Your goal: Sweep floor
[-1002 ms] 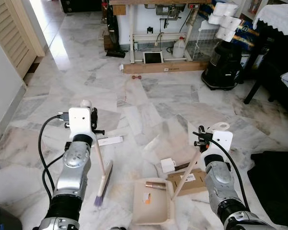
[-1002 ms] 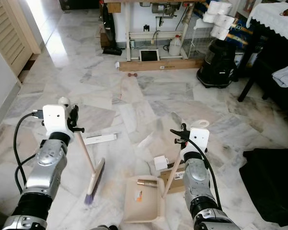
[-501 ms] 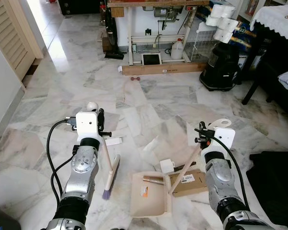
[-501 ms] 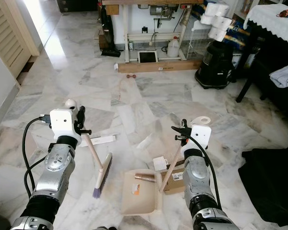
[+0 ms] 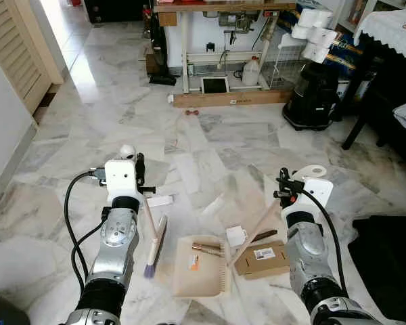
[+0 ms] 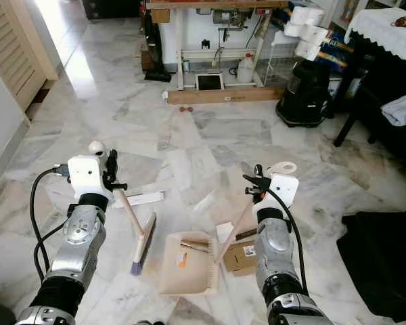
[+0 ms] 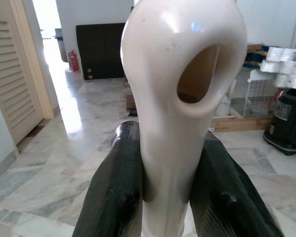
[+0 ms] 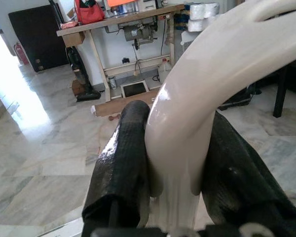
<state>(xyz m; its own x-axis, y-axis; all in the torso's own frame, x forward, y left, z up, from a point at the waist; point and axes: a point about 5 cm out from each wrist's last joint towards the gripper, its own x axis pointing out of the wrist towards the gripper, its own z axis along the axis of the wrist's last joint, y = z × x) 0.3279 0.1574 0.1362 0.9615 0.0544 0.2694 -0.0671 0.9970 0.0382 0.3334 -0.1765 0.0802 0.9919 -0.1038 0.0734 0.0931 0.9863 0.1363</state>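
My left gripper [image 5: 142, 194] is shut on the beige handle [image 7: 177, 98] of a hand broom, held between its black fingers [image 7: 116, 192]. The broom's purple-bristled head [image 5: 155, 248] rests on the marble floor. My right gripper [image 5: 283, 198] is shut on the long beige handle [image 8: 197, 84] of a dustpan [image 5: 201, 274], which lies flat just right of the broom head. A brown tube [image 5: 207, 249] and a small orange scrap [image 5: 193, 263] lie in the pan. A cardboard box [image 5: 260, 258], a small white box [image 5: 235, 235] and a dark strip [image 5: 264, 235] lie to its right.
A flat white packet [image 5: 160, 201] lies by the left gripper. A wooden plank [image 5: 230, 97] and workbench stand at the back. A black vacuum [image 5: 314, 95] and dark table [image 5: 386, 74] are at the right, black cloth [image 5: 389, 257] at the near right, a louvred door [image 5: 13, 47] at the left.
The dustpan has slid left, away from the cardboard box and closer to the broom head, and its handle leans lower. The broom head has moved slightly right. The camera has tilted a little.
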